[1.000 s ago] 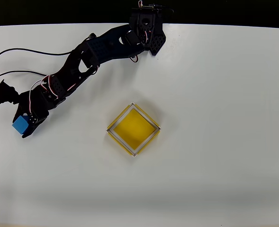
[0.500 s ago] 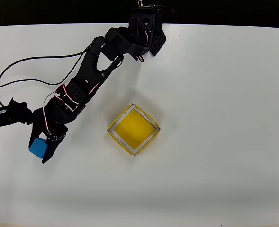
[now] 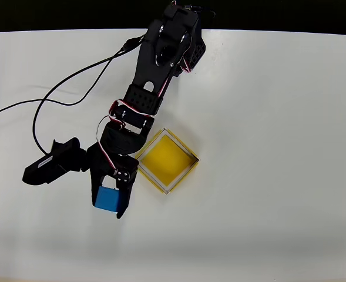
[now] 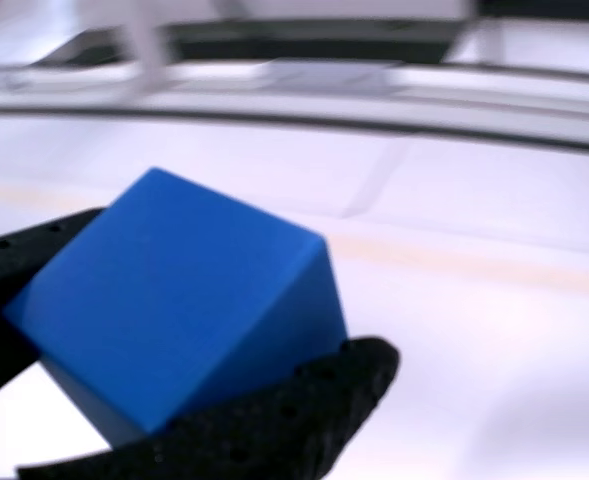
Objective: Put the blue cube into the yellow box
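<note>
My gripper is shut on the blue cube, which it holds above the white table, left and a little below the yellow box in the overhead view. The box is a shallow square tray turned like a diamond, with nothing on its yellow floor. In the wrist view the blue cube is large and tilted between the black fingers. My black arm reaches down from its base at the top of the table.
A black cable loops over the table's left half. A black wrist camera housing sticks out to the left of the gripper. White table lies open to the right of and below the box.
The arm has swung from the far left toward the box, carrying the blue cube down and to the right. The box has not moved.
</note>
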You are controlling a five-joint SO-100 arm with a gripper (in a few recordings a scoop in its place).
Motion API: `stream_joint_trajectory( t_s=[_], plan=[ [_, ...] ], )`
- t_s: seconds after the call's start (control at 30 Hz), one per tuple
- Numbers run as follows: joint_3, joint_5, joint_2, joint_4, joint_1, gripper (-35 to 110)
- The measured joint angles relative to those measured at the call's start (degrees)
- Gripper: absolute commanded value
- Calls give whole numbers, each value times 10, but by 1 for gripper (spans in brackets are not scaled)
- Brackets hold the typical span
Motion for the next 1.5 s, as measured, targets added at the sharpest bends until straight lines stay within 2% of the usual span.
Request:
stream_joint_trajectory(
  t_s=[0.3,0.5,1.07,1.3,1.5],
  plan=[
    [20,42,97,226,-80,17],
    [41,53,107,301,-95,17],
    [107,63,97,314,-89,18],
    [109,63,53,279,-79,19],
    [110,69,31,270,-80,26]
  ],
)
